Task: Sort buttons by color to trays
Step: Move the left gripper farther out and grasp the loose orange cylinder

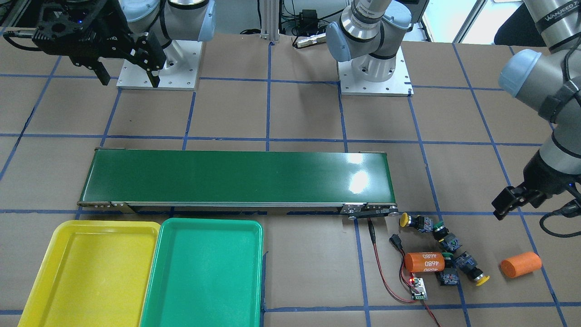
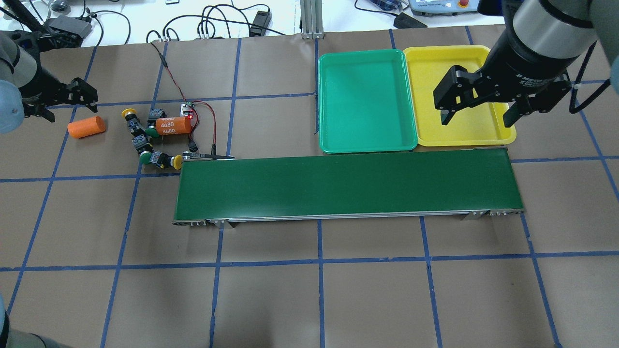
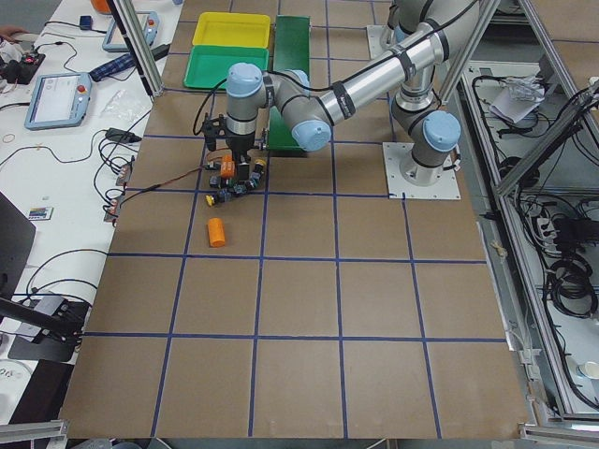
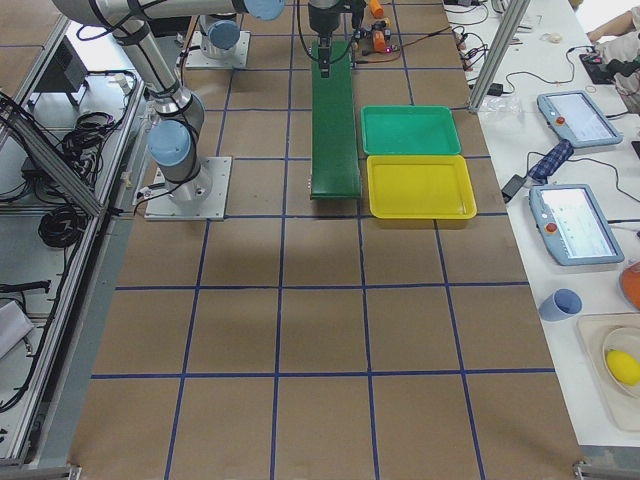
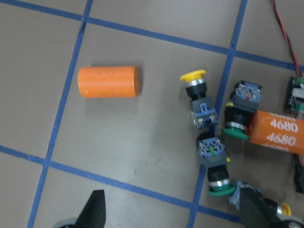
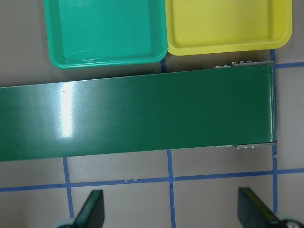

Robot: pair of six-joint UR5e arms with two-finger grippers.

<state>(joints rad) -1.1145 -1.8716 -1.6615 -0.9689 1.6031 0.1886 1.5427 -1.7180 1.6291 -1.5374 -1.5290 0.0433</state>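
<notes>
So all four buttons are lying on their sides in a loose zigzag bunch: a yellow-capped button (image 5: 195,90), a green-capped button (image 5: 240,116), a second green-capped button (image 5: 216,171) and a second yellow-capped button (image 1: 474,271). All have black bodies and blue-grey blocks. The yellow tray (image 1: 91,272) and green tray (image 1: 204,272) sit flat, side by side with rims touching, well apart from the bunch.

A brown cardboard-covered table (image 2: 367,299) is divided into squares by blue tape lines (image 2: 320,264), with a white bench (image 4: 610,290) set alongside.
</notes>
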